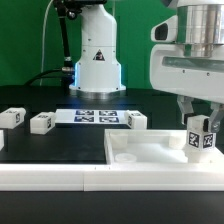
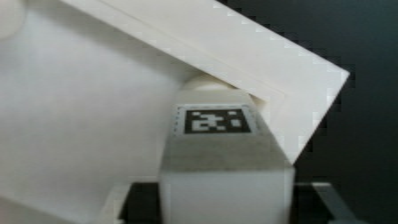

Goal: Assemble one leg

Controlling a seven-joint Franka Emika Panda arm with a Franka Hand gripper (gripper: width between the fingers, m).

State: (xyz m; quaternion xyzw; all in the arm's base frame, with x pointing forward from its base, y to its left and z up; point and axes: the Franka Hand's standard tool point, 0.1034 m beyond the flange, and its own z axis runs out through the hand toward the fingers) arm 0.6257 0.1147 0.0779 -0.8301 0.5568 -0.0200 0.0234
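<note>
My gripper [image 1: 200, 132] is shut on a leg [image 1: 201, 141], a small white post with black-and-white tags. It holds the leg upright over the right part of the large flat white tabletop piece [image 1: 150, 152]. In the wrist view the leg [image 2: 217, 150] runs out from between the dark fingers [image 2: 146, 200]. Its far end sits at a corner of the tabletop piece [image 2: 89, 110], by a rounded socket. Whether it is touching there I cannot tell. Three more legs lie on the black table, two [image 1: 12, 118] [image 1: 40, 122] at the exterior view's left and one [image 1: 135, 120] behind the tabletop piece.
The marker board [image 1: 97, 116] lies flat at the back middle of the table. The robot's white base [image 1: 97, 62] stands behind it. A low white wall [image 1: 50, 176] runs along the front edge of the table.
</note>
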